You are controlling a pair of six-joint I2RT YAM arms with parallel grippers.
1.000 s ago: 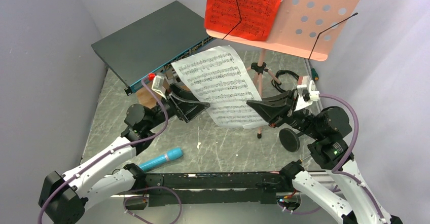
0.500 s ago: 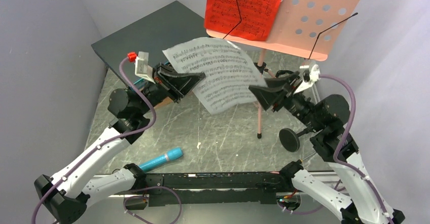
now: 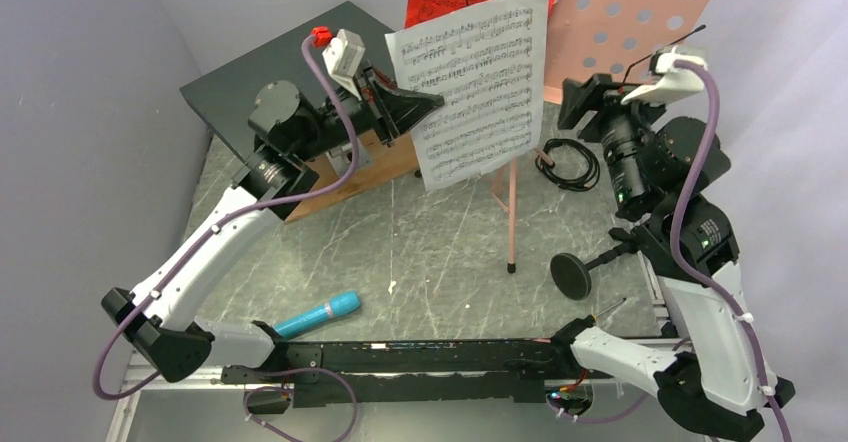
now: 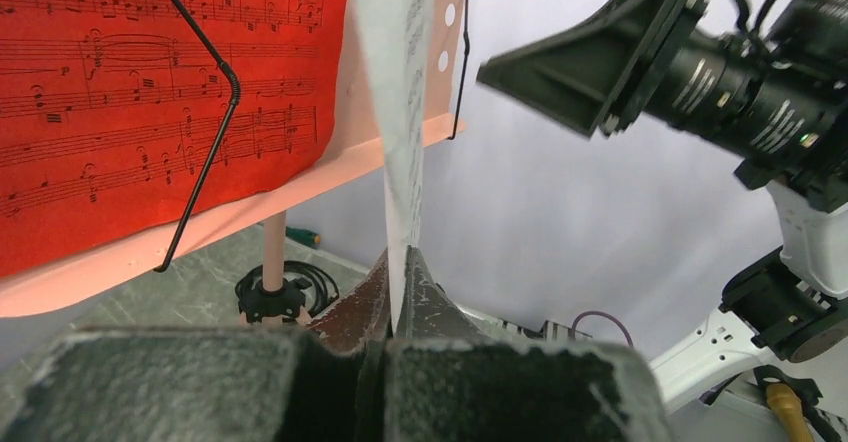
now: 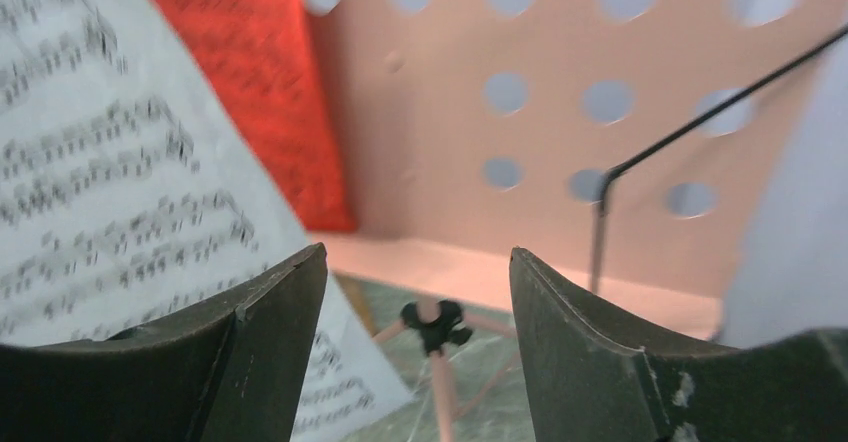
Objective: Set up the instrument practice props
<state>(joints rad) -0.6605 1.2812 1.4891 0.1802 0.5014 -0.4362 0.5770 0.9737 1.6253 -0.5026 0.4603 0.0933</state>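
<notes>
1. The left gripper point(image 4: 397, 280) is squeezing shut on one edge of the white sheet-music page point(image 3: 475, 87). Its two fingers are pressing together with the paper between them.
2. The white page is sticking straight out from the left gripper's tips. It is hanging flat in the air, in front of the salmon-pink music stand point(image 3: 640, 22).
3. The red sheet-music page point(image 4: 150, 92) is sitting on the stand's shelf, past the left gripper's tips. A thin black wire arm point(image 4: 215, 102) is lying across it.
4. The right gripper point(image 5: 418, 262) is standing wide open and holding nothing.
5. The white page is off to the left of the right gripper's open fingers, not touching them. The stand's plate with round holes is straight ahead of them.
6. The cyan-blue microphone point(image 3: 318, 314) is lying on the table point(image 3: 420, 252), far below the left gripper and near the arm bases.
7. The small black mic stand point(image 3: 573, 274) is sitting on the table below the right gripper. It is tipped over.
8. The dark grey network switch point(image 3: 250, 87) and the wooden board point(image 3: 360, 167) are lying under the left gripper.
</notes>
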